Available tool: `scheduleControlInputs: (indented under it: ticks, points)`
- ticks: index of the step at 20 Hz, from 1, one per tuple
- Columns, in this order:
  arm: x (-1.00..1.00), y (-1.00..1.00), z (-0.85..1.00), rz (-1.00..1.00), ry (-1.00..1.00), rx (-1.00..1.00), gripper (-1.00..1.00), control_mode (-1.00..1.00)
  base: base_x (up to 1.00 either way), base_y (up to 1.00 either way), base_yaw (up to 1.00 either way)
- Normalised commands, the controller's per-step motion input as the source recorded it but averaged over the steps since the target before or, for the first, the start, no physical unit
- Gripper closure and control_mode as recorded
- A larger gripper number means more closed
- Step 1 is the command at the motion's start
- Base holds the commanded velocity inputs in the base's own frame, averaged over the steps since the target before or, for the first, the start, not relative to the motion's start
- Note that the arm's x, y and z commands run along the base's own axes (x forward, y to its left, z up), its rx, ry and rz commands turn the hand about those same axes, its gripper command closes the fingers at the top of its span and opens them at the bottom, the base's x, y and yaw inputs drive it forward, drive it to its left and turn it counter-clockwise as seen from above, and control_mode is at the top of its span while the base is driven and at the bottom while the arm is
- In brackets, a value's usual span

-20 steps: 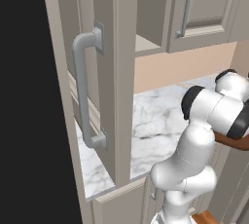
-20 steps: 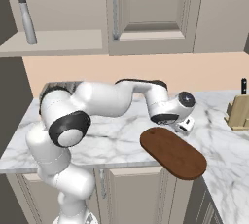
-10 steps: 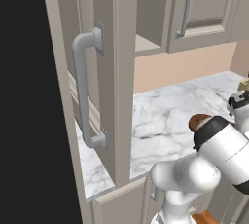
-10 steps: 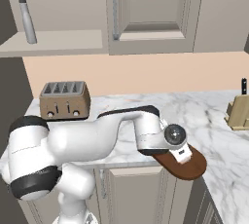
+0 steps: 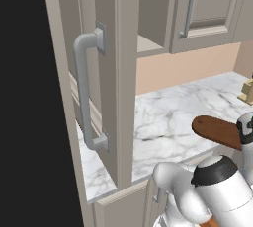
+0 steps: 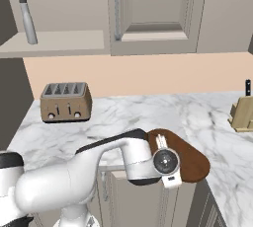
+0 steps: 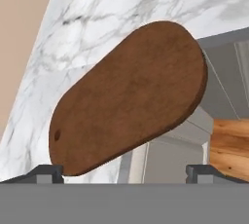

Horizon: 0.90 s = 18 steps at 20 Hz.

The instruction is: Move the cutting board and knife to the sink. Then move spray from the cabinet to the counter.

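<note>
Gripper (image 7: 124, 169): jaws spread to full width, nothing between them. In the hand view both dark tips rise at the bottom edge, one at 7 o'clock, one at 5 o'clock, with the cutting board (image 7: 131, 96) lying ahead between them, not yet touched as far as can be told.

Cutting board: rests on the counter (image 6: 148, 110) at its front edge, one rounded end overhanging the base cabinets. In the right base view it sits at 5 o'clock, the wrist directly in front of it and covering its near part.

Step in hand, by judgement: approach for the grasp. The overhanging end offers the only purchase on so thin a piece; the jaws should straddle top and bottom faces there, squarely, before closing. A skewed approach could push the board along the smooth slab.

Materials: board is dark reddish-brown wood, flat, oval, matte, with a small hole near one end. Counter is white marble, grey-veined, polished.

Spray (image 6: 27, 16): slim grey bottle, upright in the open cabinet (image 6: 153, 14) niche at 10 o'clock, above the toaster (image 6: 65, 101). A pale wooden block (image 6: 243, 112) stands at 3 o'clock.
</note>
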Motion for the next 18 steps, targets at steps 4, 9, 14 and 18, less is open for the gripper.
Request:
scheduleControlInputs:
  ticks: [4,9,14,18]
  points:
    - [-0.53,-0.14,-0.07,0.0,0.0,0.24,-1.0,-1.0,0.0,0.0,0.0]
    - [-0.11,-0.07,-0.16,0.02,0.0,0.15,-1.0,-1.0,0.0,0.0,0.0]
    - [-0.12,0.0,-0.32,-0.01,-0.2,0.03,-1.0,-1.0,0.0,0.0,0.0]
    - [-0.18,0.0,-0.3,-0.12,-0.37,0.03,-1.0,-1.0,0.0,0.0,0.0]
